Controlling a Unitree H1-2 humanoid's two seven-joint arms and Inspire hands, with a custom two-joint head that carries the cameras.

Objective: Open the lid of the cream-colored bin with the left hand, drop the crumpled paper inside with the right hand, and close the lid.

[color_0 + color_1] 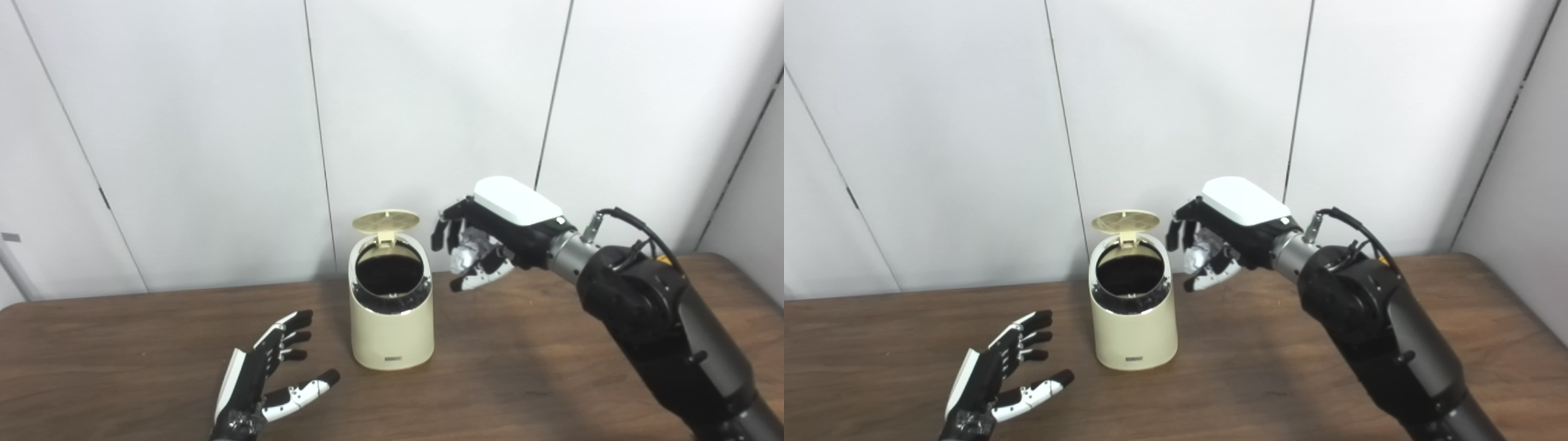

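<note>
— How far along are you?

— I'm reading the opening step as done: the lid [386,221] of the cream-colored bin [392,334] is standing up on its rear hinge, and the dark mouth is showing. The bin is sitting on the wooden table [122,355].

— And the paper?

— I'm holding it. My right hand [490,236] is curling its fingers [442,229] around the crumpled paper [467,254], up in the air and just to the right of the bin's rim (beside the opening, not over it yet).

— What is your left hand doing?

— My left hand [266,376] is resting low near the table, left of the bin and apart from it, fingers spread and gripping nothing.

— So what is left?

— I'm judging two steps: bringing the paper over the mouth and letting go, then pushing the lid down with the left hand.
</note>
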